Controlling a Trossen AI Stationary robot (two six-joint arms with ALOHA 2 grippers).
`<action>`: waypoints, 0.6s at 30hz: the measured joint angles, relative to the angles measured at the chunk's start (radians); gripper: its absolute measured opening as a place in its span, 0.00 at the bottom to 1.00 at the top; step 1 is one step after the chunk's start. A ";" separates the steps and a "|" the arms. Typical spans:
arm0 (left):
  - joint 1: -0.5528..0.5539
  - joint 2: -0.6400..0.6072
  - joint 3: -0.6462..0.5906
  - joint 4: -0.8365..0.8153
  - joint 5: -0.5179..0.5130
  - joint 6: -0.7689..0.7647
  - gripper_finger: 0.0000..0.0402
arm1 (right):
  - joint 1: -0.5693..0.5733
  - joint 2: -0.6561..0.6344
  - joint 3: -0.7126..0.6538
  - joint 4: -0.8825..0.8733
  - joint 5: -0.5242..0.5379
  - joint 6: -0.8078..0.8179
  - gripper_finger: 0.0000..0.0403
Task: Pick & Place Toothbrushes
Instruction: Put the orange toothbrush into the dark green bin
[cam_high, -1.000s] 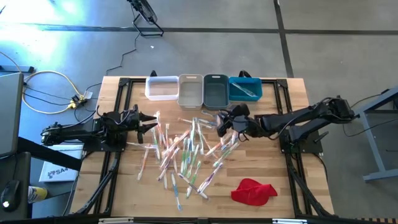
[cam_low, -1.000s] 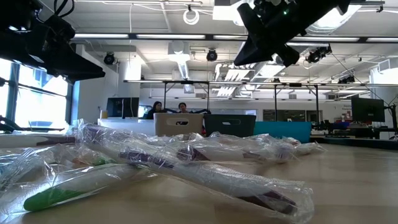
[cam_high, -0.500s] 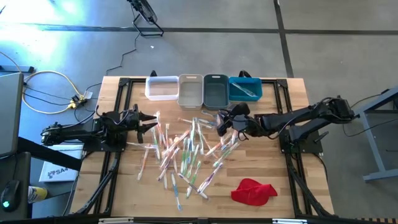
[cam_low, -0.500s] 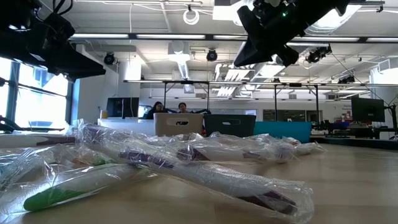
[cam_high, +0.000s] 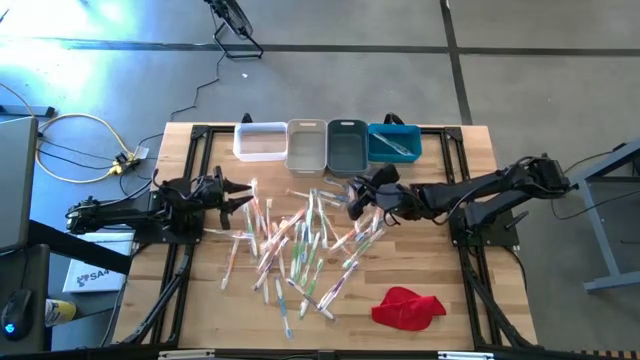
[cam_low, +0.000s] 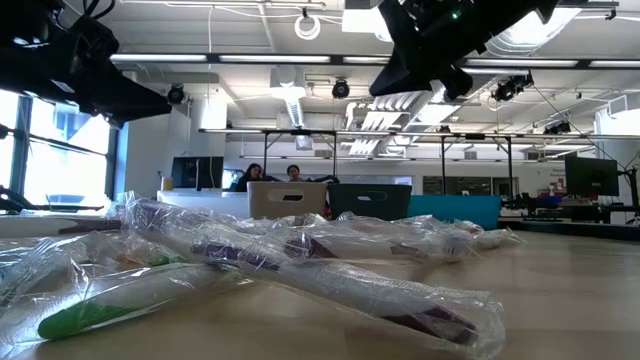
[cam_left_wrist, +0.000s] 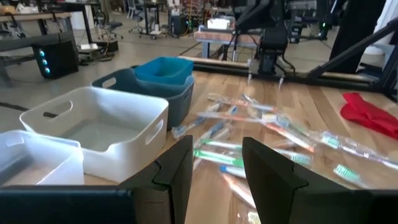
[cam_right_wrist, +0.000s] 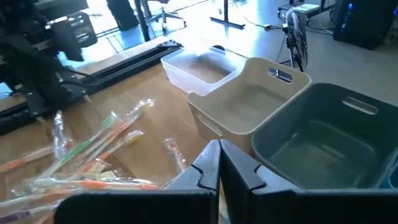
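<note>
A wooden table (cam_high: 200, 300) stands on grey floor, four bins in a row at its far edge. The toothbrushes (cam_high: 300, 245) lie scattered in a wrapped heap just in front of the beige bin (cam_high: 306, 147), long axes pointing every way. The left gripper (cam_high: 237, 197) hovers at the heap's left edge, fingers spread and empty. The right gripper (cam_high: 352, 203) hangs over the heap's right part, jaws pressed together, nothing held. The left looks better set to grasp.
</note>
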 joint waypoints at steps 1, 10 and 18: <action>0.000 0.000 0.001 0.002 0.000 0.000 0.34 | 0.005 0.000 0.000 0.005 0.000 -0.007 0.01; 0.000 0.000 0.001 0.008 0.000 0.000 0.34 | 0.018 0.000 0.000 0.044 -0.001 0.004 0.01; 0.000 0.000 0.001 0.008 0.000 0.000 0.34 | 0.047 0.000 0.000 0.043 0.085 0.033 0.01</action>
